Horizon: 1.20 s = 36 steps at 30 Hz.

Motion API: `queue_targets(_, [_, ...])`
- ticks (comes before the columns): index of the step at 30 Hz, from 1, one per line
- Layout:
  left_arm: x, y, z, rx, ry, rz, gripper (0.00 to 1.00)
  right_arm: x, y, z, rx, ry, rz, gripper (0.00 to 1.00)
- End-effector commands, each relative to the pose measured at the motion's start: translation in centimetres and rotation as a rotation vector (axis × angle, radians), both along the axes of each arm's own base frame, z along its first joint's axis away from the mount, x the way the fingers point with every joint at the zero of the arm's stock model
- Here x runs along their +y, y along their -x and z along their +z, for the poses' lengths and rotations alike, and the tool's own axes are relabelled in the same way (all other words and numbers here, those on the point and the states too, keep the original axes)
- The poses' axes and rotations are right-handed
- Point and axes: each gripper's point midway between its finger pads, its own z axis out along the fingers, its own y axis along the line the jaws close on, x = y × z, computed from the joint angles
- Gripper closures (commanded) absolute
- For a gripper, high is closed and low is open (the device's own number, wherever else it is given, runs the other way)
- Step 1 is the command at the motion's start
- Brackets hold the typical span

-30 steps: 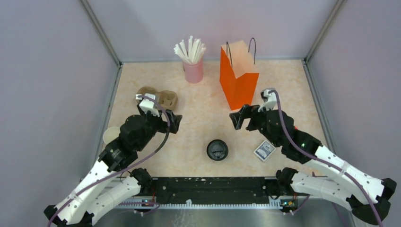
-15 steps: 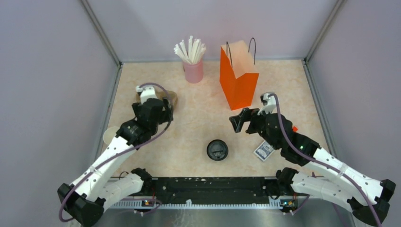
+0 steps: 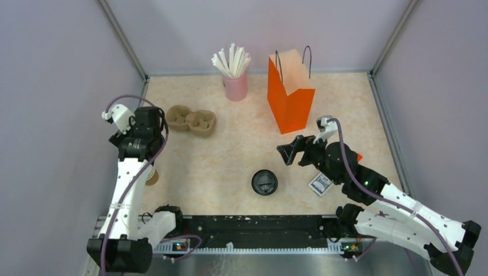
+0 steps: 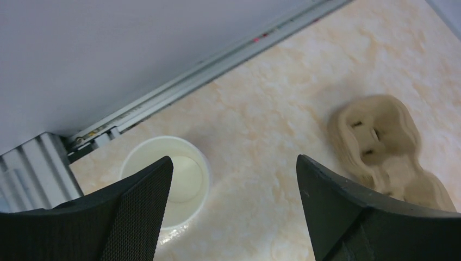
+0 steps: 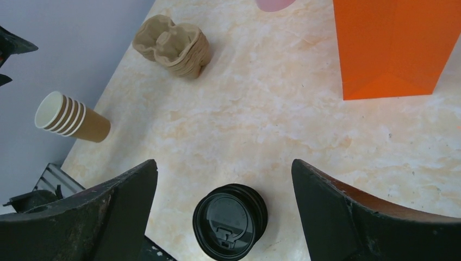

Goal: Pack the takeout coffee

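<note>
No takeout coffee is in view. A stack of black sip lids (image 3: 265,183) lies near the front middle, and my right gripper (image 3: 289,150) hovers open just behind it; the lids (image 5: 231,220) show low between its fingers (image 5: 224,163), untouched. A stack of lidless brown paper cups (image 5: 70,117) stands by the left wall, mostly hidden under my left arm from above. My left gripper (image 3: 138,141) hangs open over them (image 4: 235,160), one finger across the white cup mouth (image 4: 179,179), holding nothing. The orange bag (image 3: 290,95) stands upright at the back right.
A pulp cup carrier (image 3: 191,121) lies at the back left, right of the left gripper. A pink cup of white straws (image 3: 235,86) stands beside the bag. A small printed packet (image 3: 321,183) lies under the right arm. Grey walls enclose three sides.
The left arm swung from the carrier out to the left wall, over the paper cups. The right gripper eased slightly toward the near edge, closer to the lids.
</note>
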Motion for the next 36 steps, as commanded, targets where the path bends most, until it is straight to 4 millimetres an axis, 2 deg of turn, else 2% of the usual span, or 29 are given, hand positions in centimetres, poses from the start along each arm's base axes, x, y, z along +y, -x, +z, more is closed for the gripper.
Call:
queue_targets(1, [4.1,1.1,1.2,-0.034,-0.074,0.234,0.12,1.6,0.3,2.0,-0.036,-0.027,0.073,0.09])
queue_targets(3, [5.3,1.9,-0.1,-0.007,-0.052,0.311,0.12,2.1,0.4,2.3,-0.027,-0.017,0.095,0.1])
queue_targets(6, [7.0,4.8,-2.0,0.057,-0.023,0.463,0.11,2.8,0.7,2.5,-0.019,-0.026,0.129,0.1])
queue_targets(9, [9.2,7.5,-2.7,0.046,0.012,0.61,0.14,3.6,1.2,2.4,-0.012,-0.054,0.175,0.12])
queue_targets(14, [9.4,7.5,-5.1,0.032,0.131,0.596,0.22,4.9,1.9,2.0,0.027,-0.063,0.236,0.14])
queue_targets(19, [8.8,7.4,-7.0,0.077,0.182,0.569,0.29,4.8,2.1,1.9,0.056,-0.056,0.238,0.16])
queue_targets(24, [8.2,7.4,-7.8,0.116,0.227,0.575,0.36,4.1,2.3,2.0,0.043,-0.067,0.221,0.17])
queue_targets(31, [7.9,8.7,-9.0,0.249,0.252,0.644,0.46,3.1,2.7,2.6,0.023,-0.092,0.206,0.18])
queue_targets(33, [7.8,8.8,-8.9,0.241,0.253,0.645,0.52,3.0,2.8,2.6,0.023,-0.093,0.203,0.19])
queue_targets(36, [7.7,8.5,-8.3,0.204,0.253,0.624,0.53,2.8,2.9,2.3,0.028,-0.092,0.201,0.19])
